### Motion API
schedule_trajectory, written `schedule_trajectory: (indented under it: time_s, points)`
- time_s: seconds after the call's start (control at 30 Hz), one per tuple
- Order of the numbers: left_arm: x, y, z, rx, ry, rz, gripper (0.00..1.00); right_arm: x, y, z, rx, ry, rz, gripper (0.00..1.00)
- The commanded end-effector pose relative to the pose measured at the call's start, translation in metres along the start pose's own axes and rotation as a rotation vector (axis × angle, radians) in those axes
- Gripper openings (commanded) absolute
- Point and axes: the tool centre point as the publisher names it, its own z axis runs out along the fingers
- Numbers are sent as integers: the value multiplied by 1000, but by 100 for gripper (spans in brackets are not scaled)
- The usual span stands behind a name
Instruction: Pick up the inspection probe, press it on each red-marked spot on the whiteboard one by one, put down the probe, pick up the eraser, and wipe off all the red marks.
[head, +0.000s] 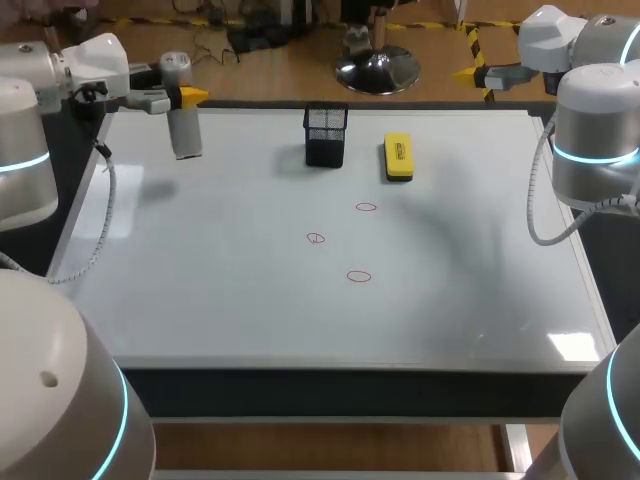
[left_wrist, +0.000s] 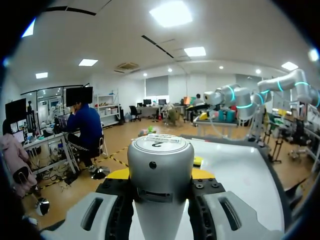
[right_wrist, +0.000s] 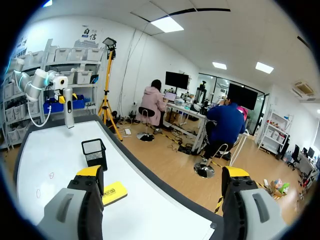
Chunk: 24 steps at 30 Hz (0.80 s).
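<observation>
Over the flat white whiteboard's (head: 250, 320) far corner, the left gripper (head: 188, 97) is clamping the silver cylindrical probe (head: 184, 135) upright (tip apparently off the board). The right gripper (right_wrist: 162, 175) is gaping empty. A black mesh holder (head: 326, 134) and yellow block eraser (head: 398, 157) are sitting beside the route inward from the probe to three red-circled marks (head: 316, 238).

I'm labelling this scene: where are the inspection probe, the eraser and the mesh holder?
inspection probe (head: 186, 135), head view, grey body.
eraser (head: 398, 157), head view, yellow top.
mesh holder (head: 325, 148), head view, front wall.
</observation>
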Motion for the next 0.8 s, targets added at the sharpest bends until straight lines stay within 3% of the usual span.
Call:
schedule_trajectory:
  time_s: [0.03,0.23,0.47,0.6,0.8]
  points:
    - [0,-1,0,2,-2,1,0,0,0,0,1,1,0,100]
    - [0,-1,0,2,-2,1,0,0,0,0,1,1,0,100]
    - [0,-1,0,2,-2,1,0,24,-12,20,302,309,-449,100]
    - [0,-1,0,2,-2,1,0,35,-15,27,419,413,-690,100]
    - [0,-1,0,2,-2,1,0,47,-25,32,569,569,-922,100]
